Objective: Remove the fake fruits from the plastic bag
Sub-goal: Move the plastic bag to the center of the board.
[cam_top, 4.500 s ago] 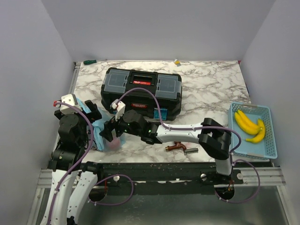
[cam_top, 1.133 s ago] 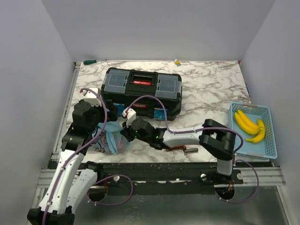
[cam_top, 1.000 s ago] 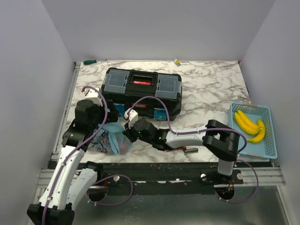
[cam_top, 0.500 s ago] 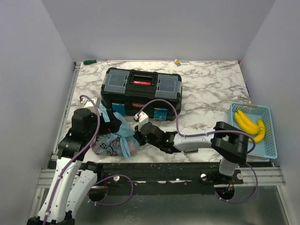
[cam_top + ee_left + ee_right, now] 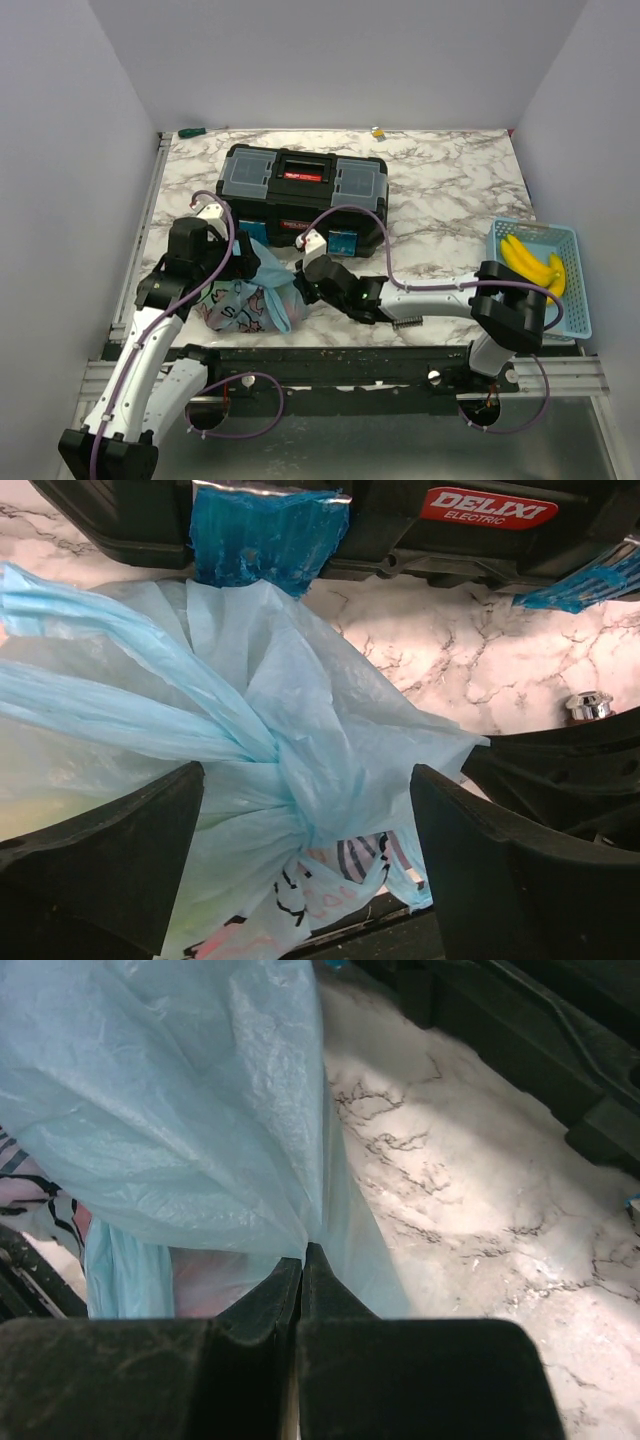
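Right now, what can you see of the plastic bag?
The plastic bag is thin, crinkled, translucent light-blue film with a pink-and-dark cartoon print. It lies bulging on the table near the front edge, just before the black toolbox. Its top is gathered into a twisted neck, possibly knotted. The right fingers are shut, pinching a fold of film; the left fingers stand open on either side of the neck. Its contents cannot be made out.

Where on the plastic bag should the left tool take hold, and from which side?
Probably the gathered neck of the plastic bag, where the film twists into one narrow bunch. The open left tool straddles it from the left, one finger each side; the right tool pinches a looser fold.
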Controlling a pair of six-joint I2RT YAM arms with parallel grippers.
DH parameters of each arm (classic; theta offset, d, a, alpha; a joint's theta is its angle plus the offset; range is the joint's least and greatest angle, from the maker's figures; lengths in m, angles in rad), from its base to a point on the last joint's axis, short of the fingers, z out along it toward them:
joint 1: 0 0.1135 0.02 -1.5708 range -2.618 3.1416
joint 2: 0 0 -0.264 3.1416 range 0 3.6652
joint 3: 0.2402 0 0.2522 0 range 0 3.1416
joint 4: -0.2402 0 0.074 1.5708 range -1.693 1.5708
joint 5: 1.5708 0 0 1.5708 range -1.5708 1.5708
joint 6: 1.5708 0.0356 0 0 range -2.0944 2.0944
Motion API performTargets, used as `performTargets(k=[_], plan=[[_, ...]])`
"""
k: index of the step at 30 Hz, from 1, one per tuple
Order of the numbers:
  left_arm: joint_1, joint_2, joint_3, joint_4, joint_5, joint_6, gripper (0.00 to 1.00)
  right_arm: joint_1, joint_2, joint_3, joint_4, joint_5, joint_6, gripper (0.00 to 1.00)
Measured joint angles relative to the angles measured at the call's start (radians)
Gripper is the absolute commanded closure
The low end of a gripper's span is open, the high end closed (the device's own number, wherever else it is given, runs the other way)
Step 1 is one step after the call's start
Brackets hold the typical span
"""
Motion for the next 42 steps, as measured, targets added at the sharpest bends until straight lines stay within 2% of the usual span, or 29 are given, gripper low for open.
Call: performTargets(k=[8, 14, 19, 22, 29, 32, 35, 37, 38, 39, 41, 42], plan=[[0.0, -0.043, -0.019, 0.032, -0.002, 0.041, 0.19, -0.024, -0.008, -0.008, -0.004, 0.037, 0.015, 0.99], [-0.002, -0.069, -0.031, 0.053, -0.009, 0.053, 0.26, -0.05, -0.02, -0.008, -0.012, 0.043, 0.029, 0.99], [-0.002, -0.022, -0.031, 0.059, -0.016, 0.061, 0.23, -0.061, -0.02, -0.008, -0.019, 0.043, 0.029, 0.99], [-0.003, -0.018, -0.031, 0.06, -0.024, 0.065, 0.17, -0.062, -0.02, -0.009, -0.018, 0.043, 0.027, 0.96], [-0.019, 0.003, -0.031, 0.067, -0.024, 0.084, 0.14, -0.066, -0.036, -0.074, 0.019, 0.043, 0.022, 0.98], [-0.062, -0.002, -0.031, 0.068, -0.026, 0.089, 0.17, -0.073, -0.055, -0.097, 0.024, 0.038, 0.002, 0.99], [-0.12, -0.019, -0.037, 0.077, -0.024, 0.093, 0.07, -0.101, -0.101, -0.122, 0.032, 0.008, -0.011, 0.99], [-0.167, -0.039, -0.046, 0.089, -0.024, 0.096, 0.06, -0.122, -0.131, -0.131, 0.036, -0.022, -0.016, 0.99], [-0.188, -0.05, -0.05, 0.092, -0.024, 0.095, 0.06, -0.155, -0.138, -0.131, 0.037, -0.035, -0.019, 0.99], [-0.204, -0.057, -0.053, 0.095, -0.024, 0.095, 0.11, -0.171, -0.144, -0.13, 0.036, -0.05, -0.024, 0.99], [-0.24, -0.074, -0.056, 0.096, -0.027, 0.093, 0.28, -0.199, -0.145, -0.124, 0.032, -0.076, -0.025, 0.99], [-0.251, -0.077, -0.056, 0.096, -0.032, 0.09, 0.31, -0.21, -0.143, -0.117, 0.025, -0.087, -0.026, 0.99]])
